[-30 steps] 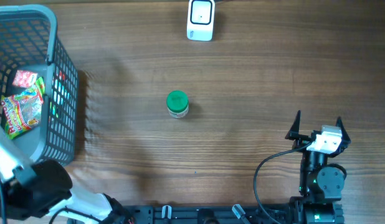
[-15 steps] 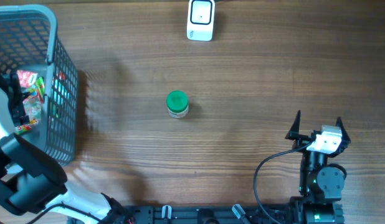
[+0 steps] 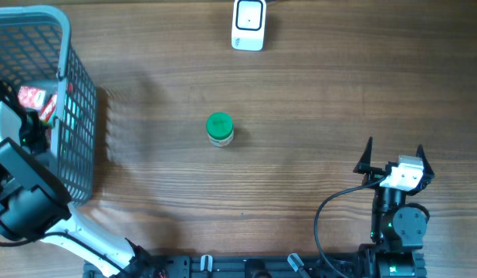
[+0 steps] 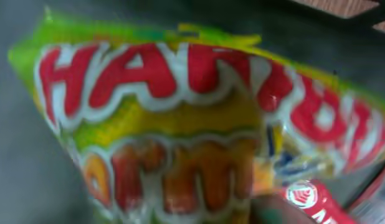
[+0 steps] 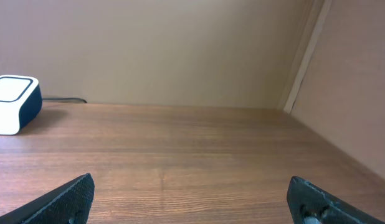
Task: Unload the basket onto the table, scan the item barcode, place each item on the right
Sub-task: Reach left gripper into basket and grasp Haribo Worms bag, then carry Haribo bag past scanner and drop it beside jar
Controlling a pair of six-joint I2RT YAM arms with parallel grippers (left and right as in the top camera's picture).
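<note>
While the left gripper (image 3: 34, 130) hangs down inside the basket (image 3: 80, 116), the Haribo bag (image 4: 180, 124) sits right under it, filling the wrist view in a blur. The fingers are out of sight, so I can't tell whether they've closed on it. The right gripper (image 3: 394, 147) is spread wide, holding nothing, well apart. A second ago the left arm sat outside the basket with the bag in plain sight; now the arm covers it.
</note>
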